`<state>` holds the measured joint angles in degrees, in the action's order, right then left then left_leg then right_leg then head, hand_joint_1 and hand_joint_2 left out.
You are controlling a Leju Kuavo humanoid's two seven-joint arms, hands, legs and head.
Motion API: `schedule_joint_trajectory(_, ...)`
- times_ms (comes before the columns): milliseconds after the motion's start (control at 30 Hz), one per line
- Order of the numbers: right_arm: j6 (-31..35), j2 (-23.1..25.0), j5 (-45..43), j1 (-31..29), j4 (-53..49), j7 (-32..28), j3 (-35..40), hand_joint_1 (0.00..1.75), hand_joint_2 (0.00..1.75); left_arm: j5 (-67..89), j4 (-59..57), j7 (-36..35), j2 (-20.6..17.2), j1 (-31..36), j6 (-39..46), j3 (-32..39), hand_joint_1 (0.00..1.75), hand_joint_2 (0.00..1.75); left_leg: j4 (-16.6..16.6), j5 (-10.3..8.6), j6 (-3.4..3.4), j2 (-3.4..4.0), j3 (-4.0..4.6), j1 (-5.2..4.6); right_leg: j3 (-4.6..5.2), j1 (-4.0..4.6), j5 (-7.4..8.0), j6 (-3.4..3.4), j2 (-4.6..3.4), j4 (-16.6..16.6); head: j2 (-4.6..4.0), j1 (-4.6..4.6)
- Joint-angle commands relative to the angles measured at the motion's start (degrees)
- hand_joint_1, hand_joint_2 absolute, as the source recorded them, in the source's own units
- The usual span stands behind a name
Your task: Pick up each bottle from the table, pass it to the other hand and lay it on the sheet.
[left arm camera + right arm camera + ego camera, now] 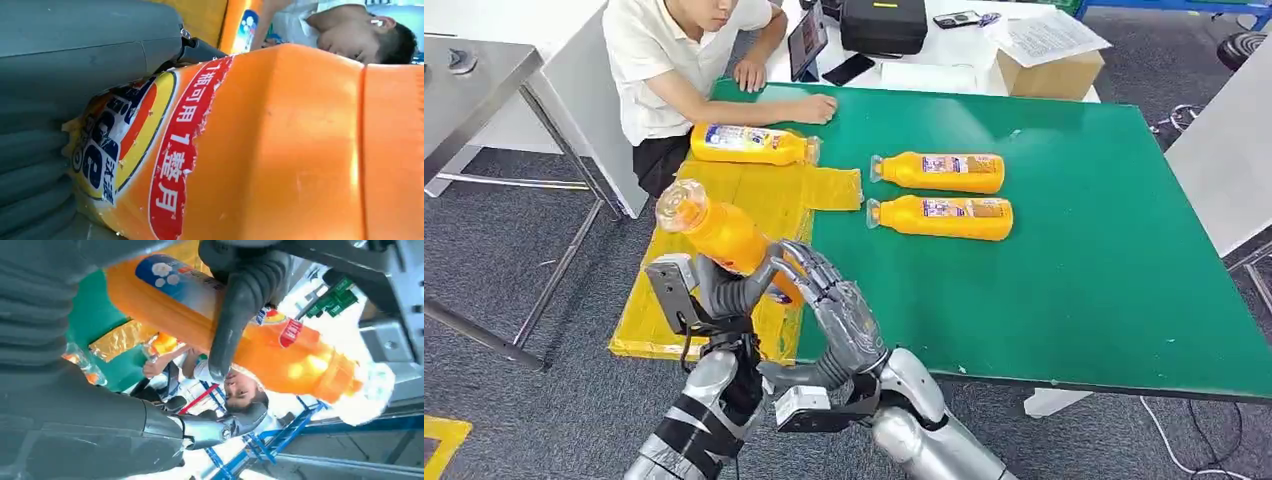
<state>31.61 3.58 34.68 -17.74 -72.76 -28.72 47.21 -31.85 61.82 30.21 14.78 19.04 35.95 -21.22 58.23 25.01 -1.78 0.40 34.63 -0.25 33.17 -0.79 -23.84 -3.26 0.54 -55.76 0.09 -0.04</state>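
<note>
My left hand (724, 290) holds an orange bottle (719, 235) tilted in the air over the yellow sheet (774, 205), cap up and to the left. The bottle's label (125, 140) lies close against my left hand (60, 75). My right hand (839, 310) stands just right of the bottle's lower end with its fingers spread, holding nothing. In the right wrist view a dark finger (235, 310) of my left hand wraps across the bottle (170, 300), and my right hand (75, 405) has its thumb apart from it. Another bottle (749, 143) lies on the sheet. Two more bottles (939, 172) (944, 217) lie on the green table (1074, 250).
A person sits at the table's far left corner with a hand (809, 108) resting on the green top. Behind stand a tablet (807, 40), a black case (884, 25) and a cardboard box (1049, 70). A metal table (474, 80) stands at the left.
</note>
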Motion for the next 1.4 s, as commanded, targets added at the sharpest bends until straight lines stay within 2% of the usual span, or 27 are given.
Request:
schedule_joint_trajectory(33,8.39,3.60,4.86,4.29,0.72,-8.15,-11.75,0.00,0.00,11.44,-15.55,5.33,0.70,9.33,4.05,9.05,1.75,1.75,-0.02,-0.01,0.07,-0.09,-0.08,0.05,-0.09,0.04,-0.02,0.08,0.06,0.02,0.00,0.00)
schedule_joint_trajectory(67,8.39,6.00,6.08,6.40,-1.16,-11.28,-16.10,0.00,0.00,24.94,-16.40,5.56,2.80,9.87,4.05,15.99,1.75,1.75,-0.05,-0.01,0.13,-0.21,-0.17,0.05,-0.20,0.05,-0.06,0.14,0.16,0.02,0.00,0.00)
schedule_joint_trajectory(100,8.39,6.42,6.15,7.45,-3.94,-11.28,-17.09,0.00,0.00,31.35,-15.86,4.64,3.65,9.86,4.05,19.65,1.75,1.75,-0.01,-0.01,0.12,-0.20,-0.09,0.07,-0.12,0.06,-0.06,0.13,0.15,0.00,0.00,0.02)
schedule_joint_trajectory(133,8.39,6.65,6.27,7.95,-5.06,-11.28,-17.50,0.00,0.00,35.65,-15.92,4.03,3.65,10.04,4.05,21.39,1.75,1.75,0.00,0.01,0.10,-0.10,-0.06,0.05,-0.07,0.05,-0.03,0.11,0.05,-0.01,0.00,0.00)
schedule_joint_trajectory(167,8.39,6.54,5.95,8.17,-6.04,-11.28,-17.39,0.00,0.00,49.10,-16.30,2.82,4.21,10.41,4.05,25.75,1.75,1.75,0.02,0.01,0.08,-0.05,0.01,0.04,0.00,0.04,-0.02,0.09,0.01,-0.03,0.00,0.00)
schedule_joint_trajectory(200,8.39,6.18,5.10,7.87,-5.85,-11.28,-16.83,0.00,0.00,63.89,-16.89,-1.64,3.69,10.78,4.05,27.09,1.75,1.75,0.05,0.06,0.14,-0.05,-0.09,0.06,-0.08,0.06,-0.08,0.15,-0.02,-0.07,0.00,0.00)
schedule_joint_trajectory(233,8.39,5.96,4.59,7.65,-6.26,-11.28,-16.55,0.00,0.00,74.16,-18.11,-6.71,2.23,11.50,4.05,25.51,1.75,1.75,0.02,0.04,0.11,-0.03,-0.07,0.05,-0.06,0.05,-0.05,0.12,-0.02,-0.05,0.00,-0.02)
schedule_joint_trajectory(367,8.39,5.83,4.19,7.40,-6.13,-11.28,-16.42,0.00,0.00,75.86,-19.18,-7.83,1.42,12.25,4.05,24.72,1.75,1.75,-0.02,0.00,0.07,-0.03,-0.10,0.02,-0.07,0.01,-0.02,0.07,0.00,-0.01,0.00,0.02)
schedule_joint_trajectory(400,8.39,4.88,2.34,6.93,-6.24,-11.28,-15.05,0.00,0.00,85.97,-23.92,-16.31,-1.10,14.58,4.05,18.71,1.75,1.75,-0.01,0.01,0.10,-0.03,-0.14,0.05,-0.13,0.04,-0.02,0.11,-0.01,0.00,0.00,0.00)
schedule_joint_trajectory(433,8.39,4.68,1.54,6.85,-6.46,-11.28,-14.61,0.00,0.00,89.99,-26.41,-20.82,-2.58,16.50,4.05,15.45,1.75,1.75,-0.01,0.01,0.09,0.00,-0.11,0.03,-0.08,0.02,-0.02,0.10,-0.02,-0.01,0.00,0.00)
schedule_joint_trajectory(500,8.39,4.35,0.50,7.16,-7.73,-11.28,-14.43,0.00,0.00,91.68,-29.35,-24.82,-3.51,19.61,2.06,12.09,1.75,1.75,0.01,-0.01,0.13,-0.14,-0.11,0.07,-0.11,0.06,-0.06,0.15,0.15,-0.04,0.00,-0.02)
schedule_joint_trajectory(600,8.39,3.90,0.10,8.67,-12.19,-11.28,-14.89,0.00,0.00,89.85,-31.67,-26.43,-3.53,22.72,-3.63,9.43,1.75,1.75,0.04,-0.08,0.08,-0.17,0.04,0.03,0.03,0.03,-0.02,0.07,0.14,-0.05,0.00,0.00)
schedule_joint_trajectory(767,8.39,3.59,0.48,9.76,-15.44,-11.28,-15.42,0.00,0.00,89.64,-32.26,-27.26,-3.76,23.16,-6.67,7.94,1.75,1.75,0.01,-0.04,0.09,-0.06,-0.03,0.04,-0.05,0.04,-0.02,0.07,0.03,-0.03,0.00,0.02)
schedule_joint_trajectory(933,8.39,2.54,-1.00,9.97,-17.86,-11.28,-14.93,0.00,0.00,93.18,-36.63,-32.06,-5.16,26.17,-15.61,3.23,1.75,1.75,0.05,0.00,0.15,-0.11,-0.08,0.05,-0.10,0.05,-0.09,0.13,0.06,-0.10,0.00,0.00)
schedule_joint_trajectory(1133,8.39,1.21,-3.82,8.31,-15.99,-11.28,-11.64,0.00,0.00,90.59,-42.74,-32.45,-5.87,30.07,-29.38,3.72,1.75,1.75,0.07,-0.03,0.14,0.01,-0.03,0.07,-0.02,0.07,-0.01,0.13,-0.06,-0.09,0.00,0.00)
schedule_joint_trajectory(1167,8.39,1.26,-3.81,8.32,-15.87,-11.28,-11.77,0.00,0.00,90.57,-42.93,-32.36,-5.95,30.21,-30.32,3.57,1.68,1.75,0.05,-0.04,0.11,0.02,0.00,0.07,0.01,0.06,0.00,0.10,-0.06,-0.07,0.00,0.00)
schedule_joint_trajectory(1267,8.39,1.26,-3.81,8.32,-15.87,-11.28,-11.77,0.00,0.00,90.57,-42.93,-32.36,-5.95,30.21,-30.32,3.57,1.68,1.75,0.02,-0.03,0.10,0.05,-0.04,0.05,-0.02,0.04,0.00,0.08,-0.08,-0.07,0.00,0.00)
schedule_joint_trajectory(1300,8.39,1.08,-4.16,8.27,-15.88,-11.28,-11.62,0.00,0.00,90.30,-43.23,-32.31,-6.02,30.29,-31.42,3.68,1.43,1.75,0.02,-0.03,0.10,0.03,-0.03,0.05,-0.02,0.05,0.00,0.08,-0.07,-0.08,0.00,0.00)
schedule_joint_trajectory(1333,8.39,0.96,-5.42,8.12,-15.75,-11.28,-11.39,0.00,0.00,89.77,-43.77,-31.84,-6.09,30.58,-34.47,3.68,1.45,1.75,0.05,0.02,0.14,0.04,-0.09,0.07,-0.08,0.07,-0.05,0.13,-0.10,-0.11,0.00,0.00)
schedule_joint_trajectory(1367,8.39,0.87,-5.58,8.11,-15.61,-11.28,-11.53,0.00,0.00,89.62,-44.00,-31.65,-6.25,30.59,-35.95,3.56,1.17,1.75,0.05,0.00,0.12,0.04,-0.06,0.06,-0.05,0.06,-0.04,0.11,-0.09,-0.11,0.00,0.00)
schedule_joint_trajectory(1400,8.39,0.75,-5.66,7.96,-15.53,-11.28,-11.25,0.00,0.00,89.62,-43.90,-31.55,-6.37,30.44,-36.45,3.37,0.30,1.75,0.03,-0.02,0.11,0.04,-0.04,0.05,-0.03,0.04,-0.02,0.09,-0.08,-0.10,0.00,0.00)
